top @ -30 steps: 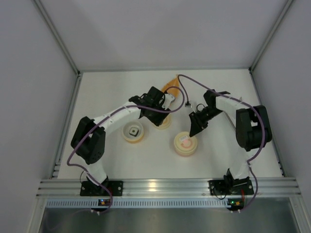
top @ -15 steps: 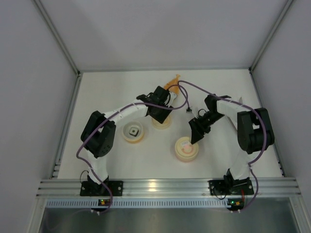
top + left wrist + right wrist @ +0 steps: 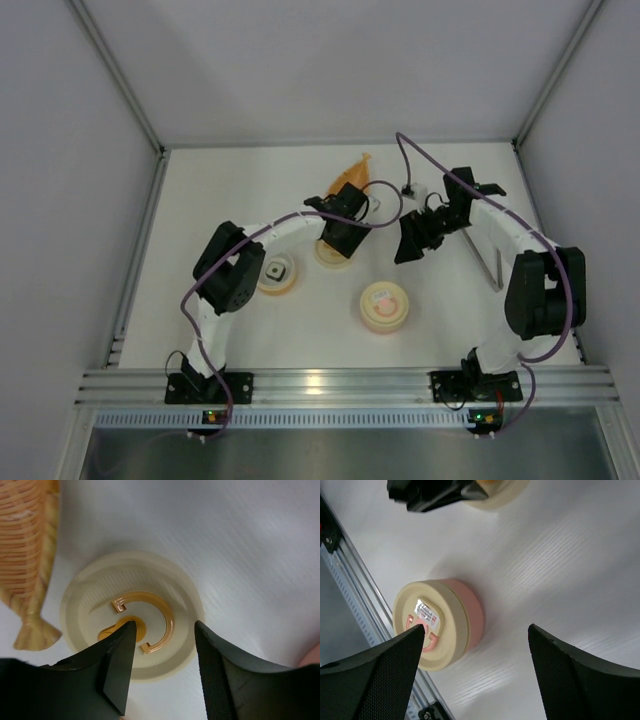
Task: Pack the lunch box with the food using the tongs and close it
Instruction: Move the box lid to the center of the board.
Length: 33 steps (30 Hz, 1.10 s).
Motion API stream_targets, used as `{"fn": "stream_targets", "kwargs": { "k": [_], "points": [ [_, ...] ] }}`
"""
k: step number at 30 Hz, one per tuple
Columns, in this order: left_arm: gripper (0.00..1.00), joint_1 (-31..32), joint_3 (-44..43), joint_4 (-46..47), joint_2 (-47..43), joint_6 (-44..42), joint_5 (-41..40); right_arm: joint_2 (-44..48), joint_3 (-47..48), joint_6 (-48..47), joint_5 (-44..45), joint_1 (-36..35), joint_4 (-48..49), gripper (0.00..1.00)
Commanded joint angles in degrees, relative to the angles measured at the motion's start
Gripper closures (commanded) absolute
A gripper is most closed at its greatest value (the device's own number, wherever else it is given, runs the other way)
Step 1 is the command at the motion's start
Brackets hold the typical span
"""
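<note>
The tongs (image 3: 486,256) are lying flat on the counter (image 3: 230,190) over on the right, beside the right forearm and well apart from the dishes. Neither arm is touching them.

The right end effector (image 3: 476,633) is hanging with its fingers spread wide and nothing between them, behind a closed pink box (image 3: 470,614). The left end effector (image 3: 162,642) is hovering with its fingers parted and empty over a cream lid (image 3: 186,599), where an orange knob (image 3: 140,627) is sitting next to a C-shaped orange handle (image 3: 167,625). The black block (image 3: 278,269) is resting in a small dish (image 3: 262,284) to the left. A leaf-shaped tray (image 3: 25,555) is lying just beside the cream lid.

The tongs are looking thin, stiff and light, and probably slick (bare metal lying this flat is giving the fingers little edge to catch). Judging from their shape, the best hold is across both arms, about midway along, so that squeezing is closing the tips. The food piece is looking tiny and light, so it is likely to slip or roll under a hard pinch.
</note>
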<state>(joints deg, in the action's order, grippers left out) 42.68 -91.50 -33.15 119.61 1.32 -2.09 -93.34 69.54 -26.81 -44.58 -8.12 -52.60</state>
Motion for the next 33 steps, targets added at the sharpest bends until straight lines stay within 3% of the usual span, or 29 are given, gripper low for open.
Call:
{"fn": "stream_targets", "kwargs": {
  "k": [1,9,16,17,20,25,33],
  "points": [
    [0.45,3.63,-1.75,-1.39,-0.43,1.31,6.56,2.11,0.26,6.58,-2.62,0.83,8.38,0.17],
    [0.41,4.79,-7.98,-0.78,0.63,6.93,17.73,0.35,-1.25,12.82,-1.74,2.05,13.66,0.20],
    [0.43,1.63,-7.20,-2.09,-7.09,7.73,-0.43,-0.87,-1.78,17.14,1.51,2.58,16.65,0.29],
    [0.48,1.01,-7.02,-4.10,-7.63,7.47,-2.03,-1.23,-1.60,17.40,2.21,2.23,16.56,0.30],
    [0.55,-1.54,-4.22,-7.80,-9.13,7.12,-2.40,-2.20,-0.55,17.93,4.32,0.92,16.39,0.37],
    [0.60,-3.39,5.80,-4.83,-11.86,5.80,-1.96,-3.42,0.60,20.21,4.77,-3.03,17.88,0.50],
    [0.65,-4.71,7.83,-1.05,-8.00,7.55,1.82,-10.36,3.41,23.73,0.81,-6.82,18.50,0.54]
  ]
}}
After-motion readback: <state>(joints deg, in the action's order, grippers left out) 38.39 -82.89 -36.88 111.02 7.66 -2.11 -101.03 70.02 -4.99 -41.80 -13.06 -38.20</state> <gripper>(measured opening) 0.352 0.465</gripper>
